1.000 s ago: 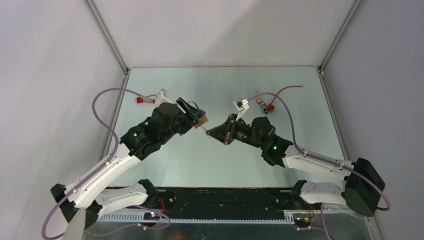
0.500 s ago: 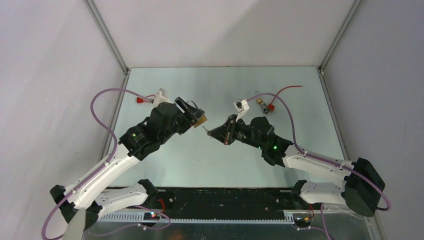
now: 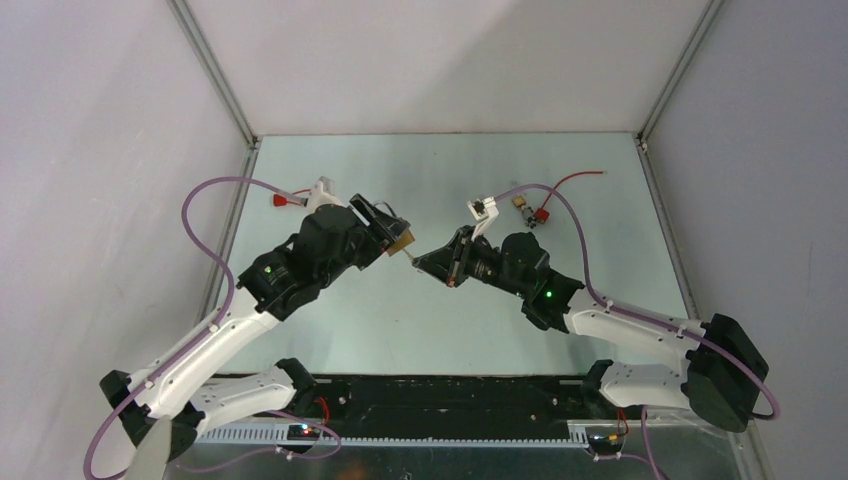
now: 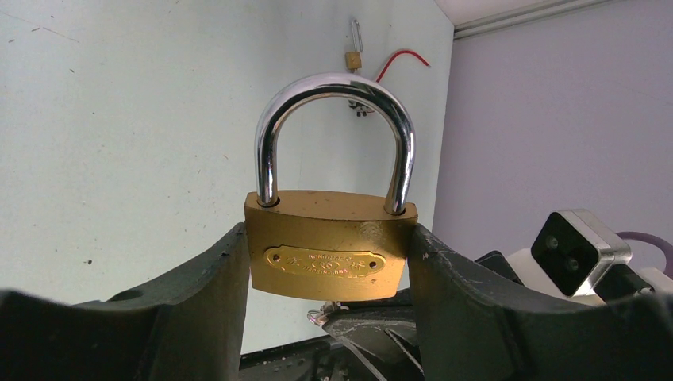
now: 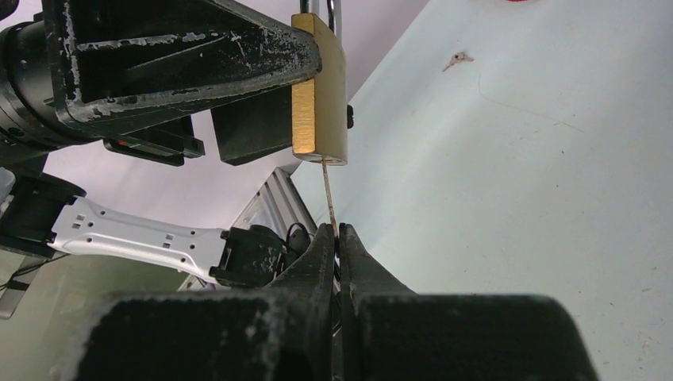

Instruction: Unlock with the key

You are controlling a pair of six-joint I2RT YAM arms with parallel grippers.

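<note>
Your right tool (image 5: 337, 232) is pinched shut on the key (image 5: 328, 190), a thin silvery sliver seen edge-on, far slimmer than the brass padlock (image 4: 329, 246). Its tip meets the underside of the lock body; you cannot tell how deep it sits. Your left tool (image 3: 398, 238), jaws partly apart, clamps the lock's two sides, both shackle legs seated, above the bench (image 3: 430, 180).
</note>
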